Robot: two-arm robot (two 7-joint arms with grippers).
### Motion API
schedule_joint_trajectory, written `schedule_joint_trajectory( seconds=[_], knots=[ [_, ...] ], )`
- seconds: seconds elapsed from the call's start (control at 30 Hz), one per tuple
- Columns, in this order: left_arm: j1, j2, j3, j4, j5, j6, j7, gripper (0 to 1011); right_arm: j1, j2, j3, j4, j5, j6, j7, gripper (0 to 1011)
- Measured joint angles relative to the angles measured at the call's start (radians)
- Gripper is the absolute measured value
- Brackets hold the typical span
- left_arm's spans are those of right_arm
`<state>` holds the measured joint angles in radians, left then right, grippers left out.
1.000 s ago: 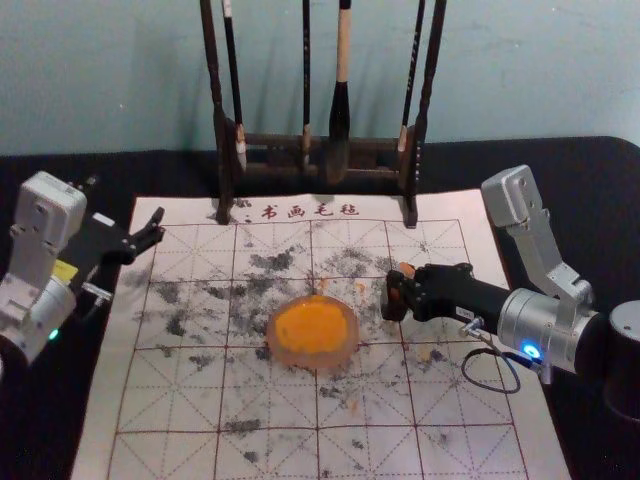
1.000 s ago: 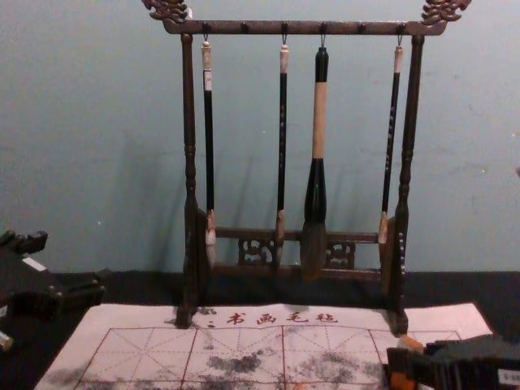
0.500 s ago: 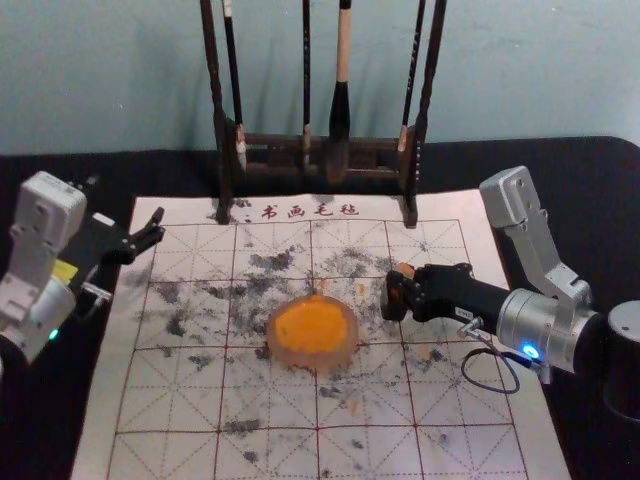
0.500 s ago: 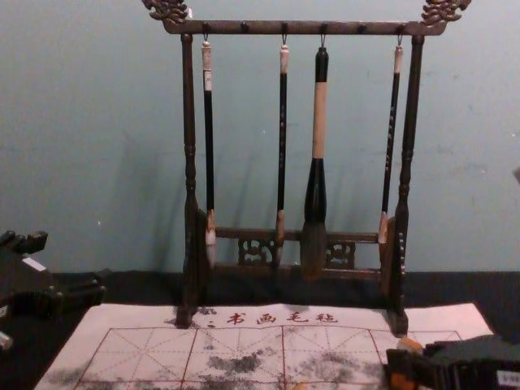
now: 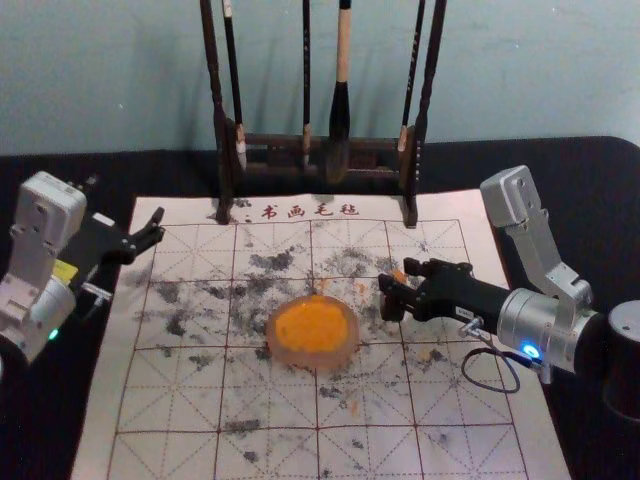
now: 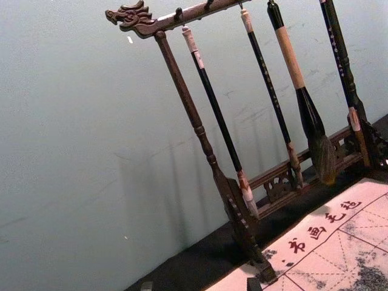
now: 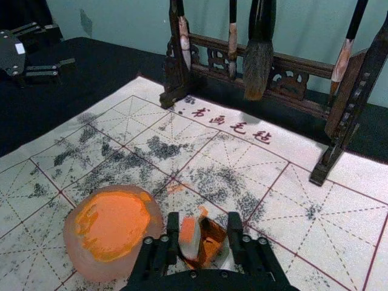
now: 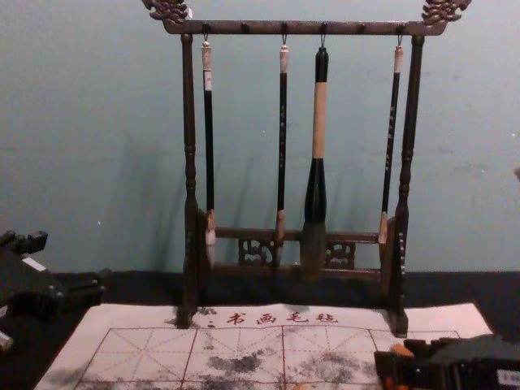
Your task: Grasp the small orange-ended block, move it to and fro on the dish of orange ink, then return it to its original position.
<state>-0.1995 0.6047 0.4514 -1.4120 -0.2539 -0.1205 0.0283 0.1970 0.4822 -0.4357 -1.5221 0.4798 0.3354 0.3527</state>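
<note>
Two grippers in front of me, guys. The right gripper (image 5: 396, 274) is over the mat (image 5: 365, 440), spread apart around the orange-ended block (image 7: 189, 239), holding nothing tight. Block's down between the fingers, to the right of the orange ink dish (image 5: 313, 328). Left gripper (image 5: 155, 226)'s just parked off left, wide.

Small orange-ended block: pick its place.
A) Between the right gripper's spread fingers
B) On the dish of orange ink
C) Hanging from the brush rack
A: in the right wrist view, the small orange-ended block sits between the right gripper's fingers, which stand wider apart than the block.
</note>
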Motion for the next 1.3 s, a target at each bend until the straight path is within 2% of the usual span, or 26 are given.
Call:
schedule_joint_trajectory(
  seconds=[0.03, 0.07, 0.17, 0.23, 0.27, 0.37, 0.4, 0.53, 0.6, 0.77, 0.83, 0.87, 0.9, 0.93, 1.0, 1.03, 1.13, 1.17, 1.2, 1.23, 1.3],
  knots=[
    [0.0, 0.0, 0.0, 0.0, 0.0, 0.0, 0.0, 1001, 0.0, 0.0, 0.0, 0.0, 0.0, 0.0, 0.0, 523],
    [0.0, 0.0, 0.0, 0.0, 0.0, 0.0, 0.0, 1001, 0.0, 0.0, 0.0, 0.0, 0.0, 0.0, 0.0, 523],
    [0.0, 0.0, 0.0, 0.0, 0.0, 0.0, 0.0, 1001, 0.0, 0.0, 0.0, 0.0, 0.0, 0.0, 0.0, 645],
    [0.0, 0.0, 0.0, 0.0, 0.0, 0.0, 0.0, 1001, 0.0, 0.0, 0.0, 0.0, 0.001, 0.0, 0.0, 683],
    [0.0, 0.0, 0.0, 0.0, 0.0, 0.0, 0.0, 1001, 0.0, 0.0, 0.0, 0.0, 0.001, 0.0, 0.0, 737],
    [0.0, 0.0, 0.0, 0.0, 0.0, 0.0, 0.0, 1001, 0.0, 0.0, 0.0, 0.0, 0.001, 0.0, 0.0, 792],
    [0.0, 0.0, 0.0, 0.0, 0.0, 0.0, 0.0, 1001, 0.0, 0.0, 0.0, 0.0, 0.001, 0.0, 0.0, 853],
    [0.0, 0.0, 0.0, 0.0, 0.0, 0.0, 0.0, 1001, 0.0, 0.0, 0.0, 0.0, 0.001, 0.0, 0.0, 953],
    [0.0, 0.0, 0.0, 0.0, 0.0, 0.0, 0.0, 1001, 0.0, 0.0, 0.0, 0.0, 0.002, 0.0, 0.0, 997],
    [0.0, 0.0, 0.0, 0.0, 0.0, 0.0, 0.0, 1001, -0.001, 0.0, 0.0, -0.001, 0.0, -0.009, 0.0, 1000],
    [0.0, 0.0, 0.0, 0.0, 0.0, 0.0, 0.0, 1001, -0.008, -0.001, 0.006, -0.008, -0.012, -0.056, 0.0, 1000],
    [0.0, 0.0, 0.0, 0.0, 0.0, 0.0, 0.0, 1001, -0.015, -0.002, 0.015, -0.016, -0.028, -0.106, -0.004, 1000],
    [0.0, 0.0, 0.0, 0.0, 0.0, 0.0, 0.0, 1001, -0.015, -0.002, 0.015, -0.016, -0.028, -0.106, -0.004, 1000],
    [0.0, 0.0, 0.0, 0.0, 0.0, 0.0, 0.0, 1001, -0.025, -0.006, 0.026, -0.025, -0.044, -0.161, -0.011, 1000],
    [0.0, 0.0, 0.0, 0.0, 0.0, 0.0, 0.0, 1001, -0.037, -0.012, 0.042, -0.032, -0.066, -0.227, -0.025, 1000],
    [0.0, 0.0, 0.0, 0.0, 0.0, 0.0, 0.0, 1001, -0.048, -0.019, 0.056, -0.036, -0.097, -0.3, -0.052, 1002],
    [0.0, 0.0, 0.0, 0.0, 0.0, 0.0, 0.0, 1001, -0.061, -0.034, 0.076, -0.033, -0.162, -0.396, -0.119, 1000],
    [0.0, 0.0, 0.0, 0.0, 0.0, 0.0, 0.0, 1001, -0.068, -0.044, 0.089, -0.024, -0.209, -0.443, -0.169, 1000],
    [0.0, 0.0, 0.0, 0.0, 0.0, 0.0, 0.0, 1001, -0.07, -0.049, 0.094, -0.018, -0.232, -0.46, -0.195, 1000],
    [0.0, 0.0, 0.0, 0.0, 0.0, 0.0, 0.0, 1001, -0.075, -0.058, 0.104, -0.003, -0.276, -0.484, -0.244, 1000],
    [0.0, 0.0, 0.0, 0.0, 0.0, 0.0, 0.0, 1001, -0.079, -0.063, 0.112, 0.013, -0.307, -0.49, -0.277, 1000]
  ],
)
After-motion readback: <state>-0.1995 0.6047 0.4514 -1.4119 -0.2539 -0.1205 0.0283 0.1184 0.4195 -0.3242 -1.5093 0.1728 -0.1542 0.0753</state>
